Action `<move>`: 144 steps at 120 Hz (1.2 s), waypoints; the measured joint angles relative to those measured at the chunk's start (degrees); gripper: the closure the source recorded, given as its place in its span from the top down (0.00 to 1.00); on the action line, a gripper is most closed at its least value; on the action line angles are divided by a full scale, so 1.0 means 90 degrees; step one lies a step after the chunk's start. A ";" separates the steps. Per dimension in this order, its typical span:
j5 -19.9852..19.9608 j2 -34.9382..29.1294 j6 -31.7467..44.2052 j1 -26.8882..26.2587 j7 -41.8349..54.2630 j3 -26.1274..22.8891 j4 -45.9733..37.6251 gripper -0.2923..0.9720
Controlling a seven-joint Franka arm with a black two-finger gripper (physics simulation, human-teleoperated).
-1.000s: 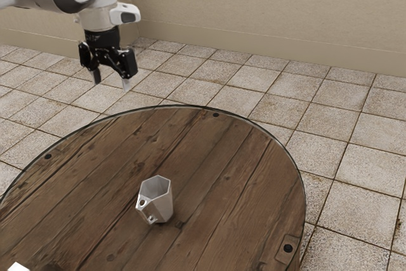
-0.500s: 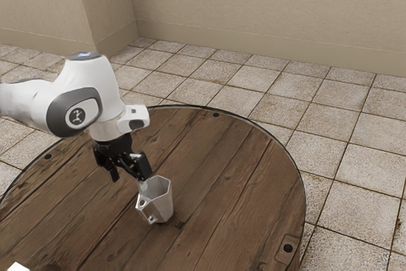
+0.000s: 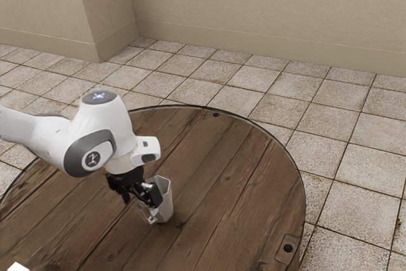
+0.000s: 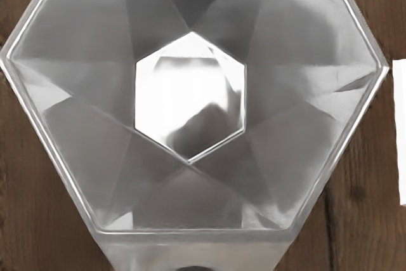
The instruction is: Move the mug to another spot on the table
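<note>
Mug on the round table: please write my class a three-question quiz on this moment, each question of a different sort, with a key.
1. True or false: the mug stands upright on the wooden table.
2. Looking down into the mug in the wrist view, what shape is its rim? A) round B) six-sided C) square
3. Fill in: in the exterior view, the gripper meets the mug at its rim, on the exterior view's ____ side.

Key: 1 true; 2 B; 3 left.
</note>
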 joint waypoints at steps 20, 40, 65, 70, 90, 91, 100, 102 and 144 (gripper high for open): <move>0.0119 0.0386 0.0571 -0.0009 0.0072 0.0000 -0.0019 0.77; 0.0150 0.0402 0.1148 0.0004 0.0134 0.0018 -0.0413 0.77; 0.0175 0.0431 0.1809 -0.0010 0.0198 0.0019 -0.0549 0.75; 0.0179 0.0434 0.1888 -0.0009 0.0208 0.0020 -0.0553 0.72; 0.0185 0.0436 0.2073 0.0014 0.0251 0.0027 -0.0564 0.57; 0.0185 0.0436 0.2078 0.0018 0.0254 0.0029 -0.0564 0.57; 0.0187 0.0436 0.2112 0.0048 0.0280 0.0036 -0.0566 0.51; 0.0187 0.0436 0.2118 0.0052 0.0286 0.0037 -0.0566 0.50; 0.0243 0.0350 0.2009 0.0042 0.0292 0.0024 -0.0578 0.37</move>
